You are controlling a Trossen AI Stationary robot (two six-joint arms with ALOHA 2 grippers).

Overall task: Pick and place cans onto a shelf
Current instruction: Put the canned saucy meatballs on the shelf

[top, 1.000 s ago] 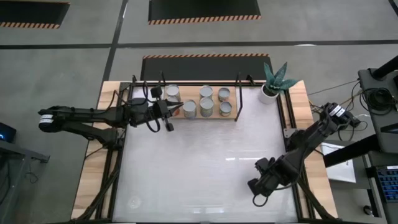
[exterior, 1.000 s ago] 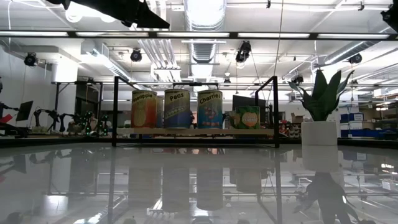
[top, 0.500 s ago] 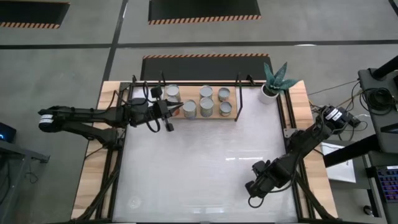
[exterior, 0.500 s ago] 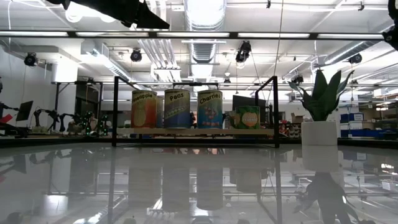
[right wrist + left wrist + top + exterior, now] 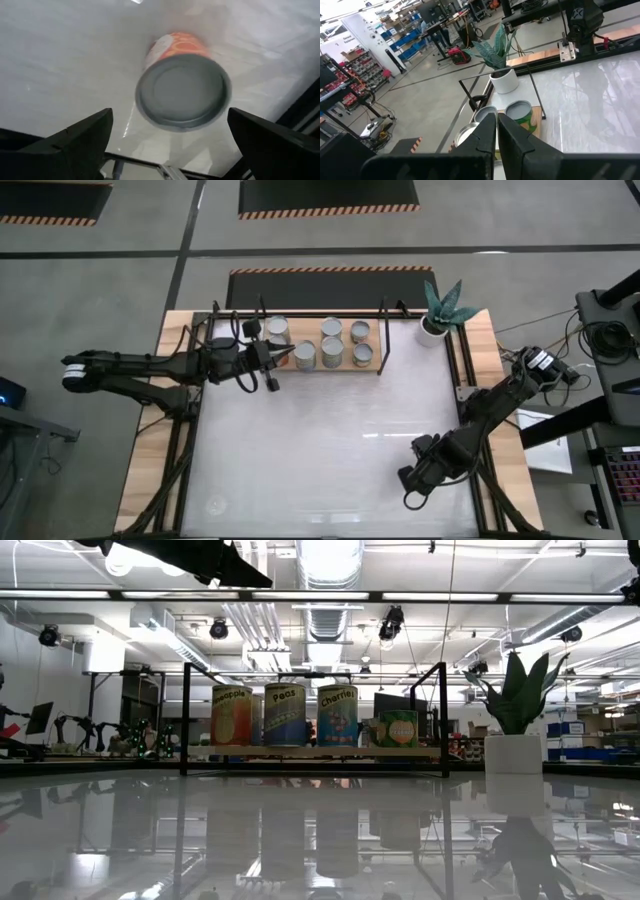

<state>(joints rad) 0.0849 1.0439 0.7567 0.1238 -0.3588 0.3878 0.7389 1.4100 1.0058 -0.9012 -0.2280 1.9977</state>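
Observation:
An orange-labelled can (image 5: 182, 92) with a grey lid stands upright on the white table, seen from above in the right wrist view. My right gripper (image 5: 170, 112) hangs over it, open, one finger on each side and clear of it. In the high view this gripper (image 5: 412, 480) is at the table's near right and hides the can. The wooden shelf (image 5: 304, 330) at the far edge holds several upright cans (image 5: 285, 715). My left gripper (image 5: 288, 356) is shut with nothing in it and hovers over the shelf's left part, above two lids (image 5: 520, 111).
A white plant pot (image 5: 432, 328) with a green plant stands at the far right corner, beside the shelf. Black rods frame the shelf (image 5: 443, 720). The table's middle is bare white surface (image 5: 320, 440). Black frame rails run along the table's right edge (image 5: 470, 420).

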